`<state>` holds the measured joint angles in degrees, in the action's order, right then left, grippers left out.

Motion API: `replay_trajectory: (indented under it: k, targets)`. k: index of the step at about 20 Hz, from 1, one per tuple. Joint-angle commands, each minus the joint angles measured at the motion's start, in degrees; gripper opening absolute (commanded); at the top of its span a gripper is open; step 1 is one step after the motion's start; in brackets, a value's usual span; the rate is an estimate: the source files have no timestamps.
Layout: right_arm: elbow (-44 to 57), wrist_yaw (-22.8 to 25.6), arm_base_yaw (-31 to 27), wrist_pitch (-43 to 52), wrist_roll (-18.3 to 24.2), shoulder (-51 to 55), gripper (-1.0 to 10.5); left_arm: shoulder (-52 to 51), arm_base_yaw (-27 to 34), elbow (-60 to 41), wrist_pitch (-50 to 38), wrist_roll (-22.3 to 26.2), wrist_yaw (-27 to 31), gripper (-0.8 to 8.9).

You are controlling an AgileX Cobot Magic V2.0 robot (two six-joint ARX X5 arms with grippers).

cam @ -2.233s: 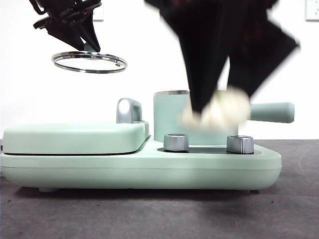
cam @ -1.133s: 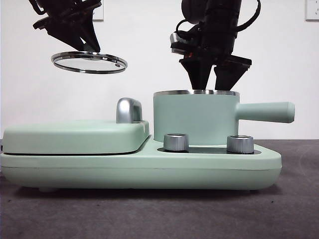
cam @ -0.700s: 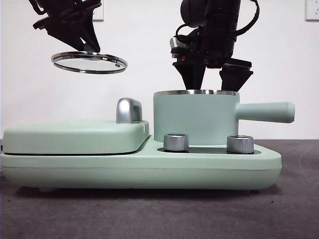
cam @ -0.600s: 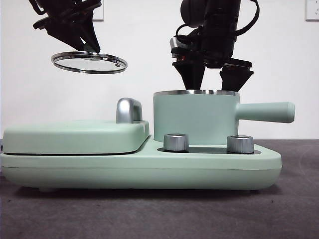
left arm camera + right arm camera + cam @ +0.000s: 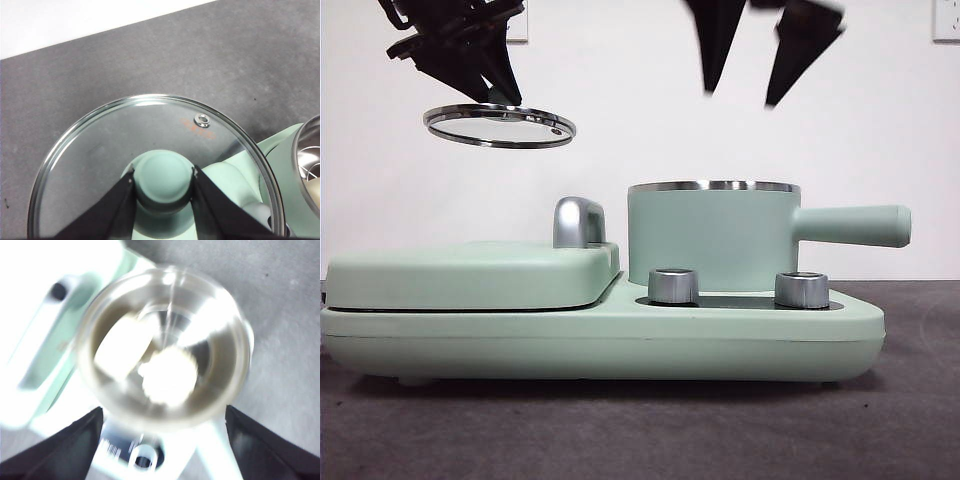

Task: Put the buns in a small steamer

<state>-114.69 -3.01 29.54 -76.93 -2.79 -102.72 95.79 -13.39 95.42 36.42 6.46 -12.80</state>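
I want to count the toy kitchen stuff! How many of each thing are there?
Buns in the pot: 2
Pot: 1
Glass lid, held up by the left hand: 1
Stove knobs: 2
Griddle cover: 1
Stove base: 1
Total: 8

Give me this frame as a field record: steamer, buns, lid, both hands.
steamer: mint green pot, open top, standing on the green cooker base, handle pointing sideways
buns: two pale buns inside the pot, seen blurred from the right wrist view
lid: glass lid held in the air off to the side of the pot, above the griddle cover
left hand: left hand clamped on the lid's green knob
right hand: right hand above the pot, jaws apart, holding nothing
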Motion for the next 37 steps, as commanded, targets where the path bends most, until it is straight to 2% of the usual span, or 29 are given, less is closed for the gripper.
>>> replay_trajectory:
  k: [1, 5, 7, 9, 13, 17, 21, 28, 32, 37]
  targets:
    - [4.42, -0.04, 1.6, -4.44, 0.17, 6.27, 3.9, -0.61, -0.24, 2.01, -1.29, 0.52, -0.33, 0.15]
    - [21.77, -0.07, 4.96, -3.74, -0.46, 24.68, 3.9, -0.61, -0.57, 2.01, -1.27, 0.52, -0.33, 0.15]
    - [31.34, -0.5, 7.43, 0.7, -4.37, 34.51, 3.9, -0.61, -0.76, 2.01, -1.18, 0.52, -0.35, 0.15]
    - [41.27, -1.31, 10.67, 5.99, -6.32, 44.44, 3.9, -0.61, -1.68, 2.01, -1.29, 0.59, -0.35, 0.15]
    - [60.06, -0.98, 17.18, 23.54, -12.48, 61.66, 3.9, -0.61, -4.09, 2.01, -1.29, 0.59, -0.35, 0.15]
    - [70.73, 2.25, 18.45, 32.98, -16.31, 69.61, 3.9, -0.61, -7.87, 2.01, -1.27, 0.2, -0.35, 0.15]
    - [73.09, 6.12, 18.47, 33.46, -16.26, 70.34, 3.9, -0.61, -13.29, 2.01, -1.38, -0.09, -0.35, 0.15]
    - [73.09, 7.58, 18.47, 38.14, -14.71, 70.4, 3.9, -0.13, -22.97, 2.01, -3.5, -0.07, -0.35, 0.15]
    - [73.09, 7.61, 18.45, 41.53, -12.81, 71.41, 3.9, 1.77, -25.79, 2.01, -6.54, -0.11, -0.35, 0.15]
    - [73.09, 8.04, 18.45, 42.27, -12.87, 73.05, 3.9, 5.44, -26.38, 2.01, -8.35, -0.98, -0.35, 0.15]
